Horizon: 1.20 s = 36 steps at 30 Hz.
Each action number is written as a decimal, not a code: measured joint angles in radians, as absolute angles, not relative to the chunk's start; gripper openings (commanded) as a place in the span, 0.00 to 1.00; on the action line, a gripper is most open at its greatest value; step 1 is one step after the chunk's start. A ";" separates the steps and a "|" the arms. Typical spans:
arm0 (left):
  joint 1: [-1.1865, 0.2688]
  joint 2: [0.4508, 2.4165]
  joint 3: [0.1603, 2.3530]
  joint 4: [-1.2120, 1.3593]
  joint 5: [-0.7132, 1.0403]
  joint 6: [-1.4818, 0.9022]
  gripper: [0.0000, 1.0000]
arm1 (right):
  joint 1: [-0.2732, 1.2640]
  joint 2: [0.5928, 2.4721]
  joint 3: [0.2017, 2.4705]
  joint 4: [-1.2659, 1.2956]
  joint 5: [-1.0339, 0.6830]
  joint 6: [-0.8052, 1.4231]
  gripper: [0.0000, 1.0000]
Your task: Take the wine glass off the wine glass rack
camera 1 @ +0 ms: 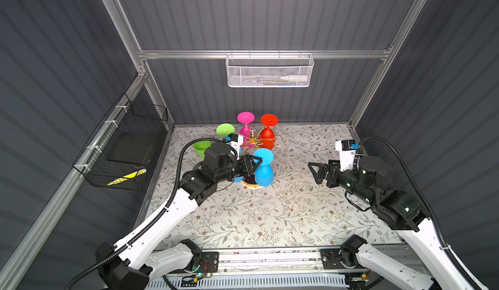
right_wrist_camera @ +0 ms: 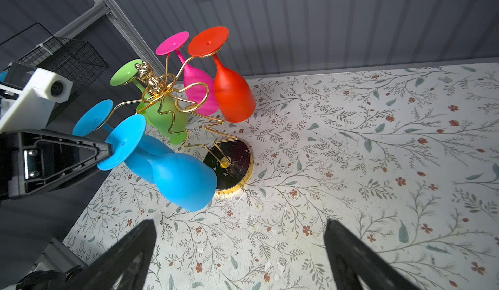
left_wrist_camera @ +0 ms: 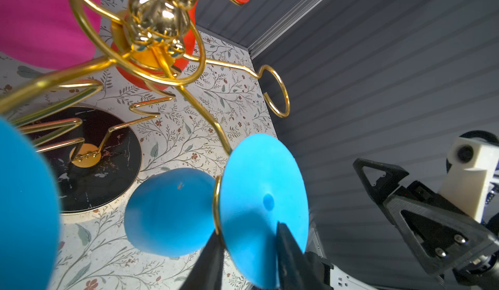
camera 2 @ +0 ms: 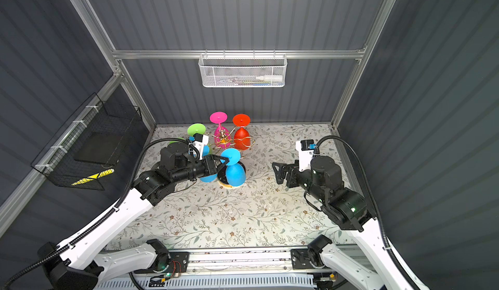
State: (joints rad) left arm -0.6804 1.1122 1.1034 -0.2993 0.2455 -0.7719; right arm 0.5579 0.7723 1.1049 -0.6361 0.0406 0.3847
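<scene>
Grasp step: the fingers are at the foot disc, the extraction is not yet done. Left pincer (left_wrist_camera: 248, 250) is placed across the foot disc of the near blue wine glass (left_wrist_camera: 172, 210). One finger (left_wrist_camera: 289, 248) is over the flat outer face and its mate sits behind the disc, beside the gold ring (left_wrist_camera: 215, 205). I can't tell how firm the hold is, or whether the fingers press on both faces.

The glass hangs bowl-down on the wine glass rack (right_wrist_camera: 154, 86), on the arm nearest me in both top views. Its stem passes through that ring, its foot sits above the ring, and its bowl hangs by the black base (left_wrist_camera: 102, 172).

Right pincer (camera 1: 313, 173) has its jaws wide apart and empty. It hovers over the desk (camera 1: 270, 215), well apart from the rack.

A second blue glass (right_wrist_camera: 93, 117) hangs just beside the target. Green (right_wrist_camera: 167, 124), pink (right_wrist_camera: 199, 86) and red (right_wrist_camera: 233, 94) glasses hang on the farther arms. One ring (left_wrist_camera: 288, 103) is empty.

My call on the next move:
- Make sure the grip is firm, then raise the foot slightly to unload the ring.
- Draw the stem out through the ring's open side, away from the central post.
- Go slowly, since a thin disc is a poor handle for a swinging bowl.
- Watch the blue neighbour, and watch that the rack doesn't tip.
</scene>
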 measured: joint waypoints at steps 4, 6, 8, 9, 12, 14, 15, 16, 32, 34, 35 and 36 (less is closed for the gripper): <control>-0.680 1.087 1.103 -0.311 0.234 -0.777 0.12 | 0.558 0.773 1.105 -0.636 0.040 0.385 0.99; -0.680 1.073 1.103 -0.311 0.230 -0.778 0.11 | 0.558 0.775 1.105 -0.636 0.040 0.385 0.99; -0.680 1.064 1.103 -0.315 0.228 -0.779 0.09 | 0.558 0.776 1.105 -0.636 0.040 0.385 0.99; -0.681 1.062 1.103 -0.313 0.228 -0.779 0.08 | 0.558 0.776 1.105 -0.636 0.040 0.385 0.99; -0.686 1.058 1.103 -0.311 0.228 -0.779 0.07 | 0.558 0.778 1.105 -0.636 0.040 0.385 0.99; -0.686 1.058 1.103 -0.310 0.228 -0.780 0.06 | 0.558 0.778 1.105 -0.636 0.040 0.385 0.99; -0.686 1.058 1.103 -0.310 0.228 -0.780 0.06 | 0.557 0.778 1.105 -0.636 0.040 0.385 0.99; -0.686 1.058 1.103 -0.310 0.228 -0.780 0.06 | 0.557 0.778 1.105 -0.636 0.040 0.385 0.99; -0.686 1.037 1.070 -0.236 0.266 -0.878 0.00 | 0.557 0.778 1.105 -0.636 0.032 0.385 0.99; -0.686 1.034 1.068 -0.220 0.272 -0.896 0.00 | 0.557 0.776 1.105 -0.636 0.032 0.385 0.99; -0.686 1.031 1.067 -0.214 0.274 -0.904 0.00 | 0.557 0.775 1.105 -0.636 0.031 0.385 0.99; -0.686 1.028 1.064 -0.204 0.276 -0.912 0.00 | 0.557 0.773 1.105 -0.636 0.031 0.385 0.99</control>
